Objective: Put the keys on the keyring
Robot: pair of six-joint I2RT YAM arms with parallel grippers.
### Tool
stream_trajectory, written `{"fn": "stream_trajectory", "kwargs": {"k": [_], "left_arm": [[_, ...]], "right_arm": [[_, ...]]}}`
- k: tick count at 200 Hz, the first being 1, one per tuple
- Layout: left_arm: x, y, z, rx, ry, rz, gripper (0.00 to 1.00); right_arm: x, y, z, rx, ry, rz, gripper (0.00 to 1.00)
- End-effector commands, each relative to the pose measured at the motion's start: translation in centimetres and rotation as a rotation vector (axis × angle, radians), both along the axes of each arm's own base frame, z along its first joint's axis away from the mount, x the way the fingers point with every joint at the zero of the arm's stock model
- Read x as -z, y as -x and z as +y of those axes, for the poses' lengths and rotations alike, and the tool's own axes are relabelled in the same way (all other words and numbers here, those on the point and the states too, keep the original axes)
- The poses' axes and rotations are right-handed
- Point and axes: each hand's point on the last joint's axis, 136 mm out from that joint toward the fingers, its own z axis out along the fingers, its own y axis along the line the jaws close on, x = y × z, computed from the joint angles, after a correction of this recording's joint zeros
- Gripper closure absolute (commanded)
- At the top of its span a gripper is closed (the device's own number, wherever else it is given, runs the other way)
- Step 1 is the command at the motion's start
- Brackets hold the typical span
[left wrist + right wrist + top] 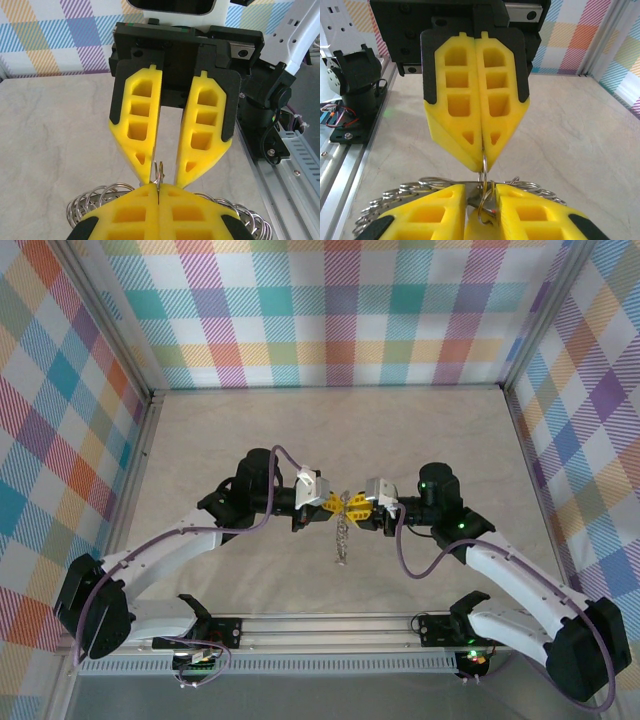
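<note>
My two grippers meet tip to tip above the middle of the table. The left gripper (336,504) (159,189) is shut on a small silvery ring (484,167) that belongs to the keyring (92,199). The keyring's coiled loops spread to both sides (432,183) and hang down as a chain (342,538). The right gripper (357,508) (480,194) has its fingers a little apart, with a flat metal key (480,199) showing between them, not yet gripped. A red speck shows at the key's lower edge. The ring passes beside that blade. Other keys are hidden.
The beige tabletop (330,430) lies inside checked walls. A metal rail (330,625) with the arm bases runs along the near edge. The right arm's base stands well away from the grippers.
</note>
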Motion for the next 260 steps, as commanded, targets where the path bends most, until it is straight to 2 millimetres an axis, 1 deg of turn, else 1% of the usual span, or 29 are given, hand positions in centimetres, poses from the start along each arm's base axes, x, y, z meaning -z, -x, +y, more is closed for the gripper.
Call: {"fn": "stream_trajectory", "kwargs": {"k": [1,28,49,69,77,91,96,113,136,169,186,219,239,252,260], "left_arm": [[-1.6,-0.1,-0.6,0.03,0.058,-0.042,1.0],[-1.5,0.0,-0.7,0.032,0.058,-0.042,1.0],[-1.4,-0.2,-0.6,0.019,0.057,-0.046,1.0],[-0.8,-0.1,-0.3,0.017,0.015,-0.047,1.0],[0.0,0.1,-0.1,0.027,-0.027,-0.051,1.0],[1.2,0.1,0.3,0.026,-0.104,-0.042,0.91],[1.5,0.2,0.5,0.027,-0.129,-0.033,0.9],[2.1,0.3,0.7,0.038,-0.182,-0.023,0.87],[2.4,0.2,0.4,0.034,-0.19,-0.02,0.85],[2.6,0.1,-0.1,0.028,-0.193,-0.021,0.86],[2.3,0.1,-0.3,0.027,-0.181,-0.03,0.86],[1.6,0.0,0.1,0.007,-0.166,-0.066,0.85],[1.4,0.4,0.2,0.021,-0.167,-0.073,0.85],[1.4,0.6,0.2,0.035,-0.167,-0.07,0.89],[1.5,0.7,0.1,0.042,-0.166,-0.062,0.94]], "right_arm": [[-1.1,0.2,0.3,-0.032,-0.036,-0.016,0.82],[-1.2,-0.1,0.5,-0.032,-0.037,-0.02,0.9],[-1.1,-0.3,0.4,-0.016,-0.028,-0.02,0.98],[-1.1,-0.3,0.3,-0.013,-0.013,-0.027,1.0],[-1.1,-0.3,0.2,-0.016,0.005,-0.028,1.0],[-1.0,-0.1,0.1,-0.021,0.048,-0.032,1.0],[-0.9,0.1,0.1,-0.026,0.065,-0.036,1.0],[-0.6,0.2,0.1,-0.035,0.12,-0.041,1.0],[-0.4,0.1,0.2,-0.035,0.188,-0.047,1.0],[-0.1,0.2,0.7,-0.053,0.269,-0.074,1.0],[0.1,0.3,1.0,-0.062,0.292,-0.072,1.0],[0.4,0.1,0.9,-0.053,0.314,-0.075,1.0],[0.5,0.1,1.0,-0.055,0.314,-0.077,1.0],[0.6,0.1,1.0,-0.057,0.316,-0.071,1.0],[0.3,0.2,1.1,-0.056,0.308,-0.071,1.0]]}}
